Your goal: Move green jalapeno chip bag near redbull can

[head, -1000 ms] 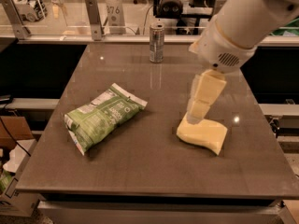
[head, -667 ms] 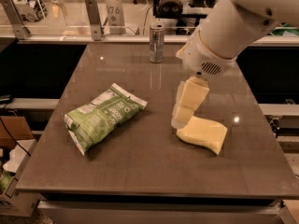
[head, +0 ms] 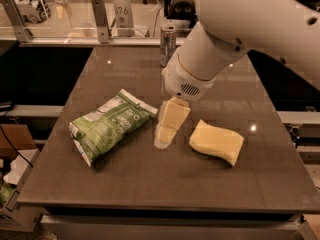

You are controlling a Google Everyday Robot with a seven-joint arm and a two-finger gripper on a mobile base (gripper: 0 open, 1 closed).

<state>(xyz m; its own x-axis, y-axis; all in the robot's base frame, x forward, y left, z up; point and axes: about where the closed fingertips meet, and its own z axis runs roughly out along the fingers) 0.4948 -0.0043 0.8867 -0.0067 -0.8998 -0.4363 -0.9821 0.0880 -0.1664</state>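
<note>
The hand [head: 163,138] hangs from a rounded white wrist housing [head: 188,82] with a small vent grille. It is a pale cream, blocky shape that narrows downward. Its tip is low over the desk [head: 150,194], in the gap between the bag and a yellow block. Whether it is spread or closed cannot be told, and it grips nothing that can be seen. Whether the tip touches the surface is also unclear.

The green jalapeno chip bag [head: 110,127] lies flat on the left half of the desk, set diagonally from lower left to upper right. Its film is crinkly and glossy, with white print and white crimped ends. The upper right end lies just beside the hand.

The redbull can [head: 168,45] stands upright near the far edge. It is a slim silver-grey cylinder with a bright top rim, just left of the thick, smooth white arm [head: 250,24]. It is well apart from the bag.

To the right of the hand lies a pale yellow sponge-like block [head: 216,142], thick, soft-edged and slightly curved.

The desk top is a dark, smooth brown-grey slab that shows small glints of light.
</note>
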